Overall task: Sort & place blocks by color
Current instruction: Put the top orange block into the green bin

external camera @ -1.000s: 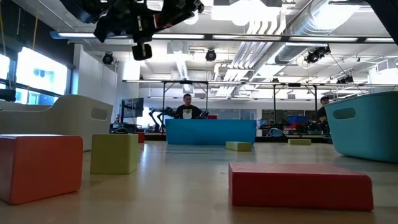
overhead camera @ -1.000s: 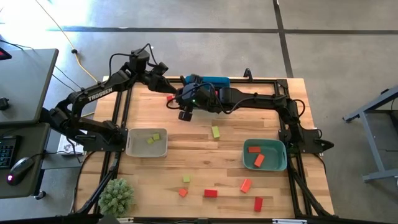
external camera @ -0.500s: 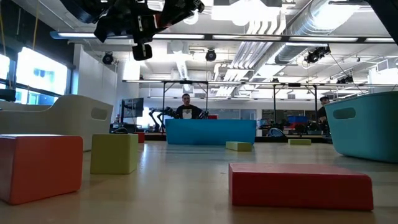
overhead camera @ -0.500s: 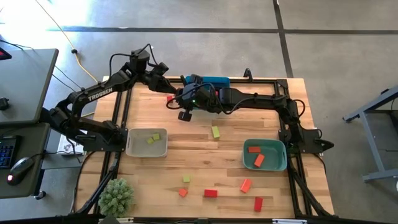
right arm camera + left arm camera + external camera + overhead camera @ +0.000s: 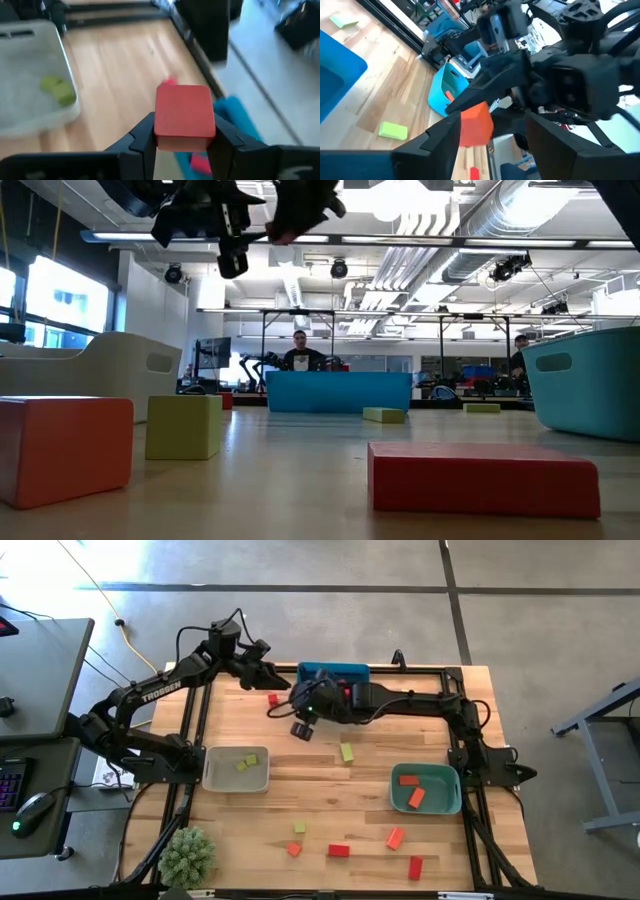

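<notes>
An orange-red cube block (image 5: 184,115) hangs high over the far left of the table, with my right gripper (image 5: 184,136) shut on it. My left gripper (image 5: 492,145) is open around the same block (image 5: 476,124); there is a clear gap to one finger. In the high view the two grippers meet, left (image 5: 273,678) and right (image 5: 290,692), in front of the blue tray (image 5: 335,671). A small red block (image 5: 272,698) lies flat on the table under them. The beige tray (image 5: 215,776) holds yellow-green blocks; the teal tray (image 5: 447,802) holds orange-red ones. My right gripper pinches the cube by two opposite side faces (image 5: 160,131) between its two fingers (image 5: 142,137). It comes in slanting downward from the table's right side. The cube is lifted clear, high above the table. My left gripper: whether one finger (image 5: 437,140) still touches the cube, I cannot tell.
Loose blocks lie on the near half of the table: yellow-green ones (image 5: 346,751) (image 5: 299,827), red and orange-red ones (image 5: 338,850) (image 5: 396,837) (image 5: 415,867). A fuzzy green plant ball (image 5: 187,856) sits at the near left corner. People stand in the room behind the table.
My left gripper has opened while staying in place. My right gripper has rolled and tipped downward, still at the meeting point. The orange-red cube now shows between the fingers in the low view.
</notes>
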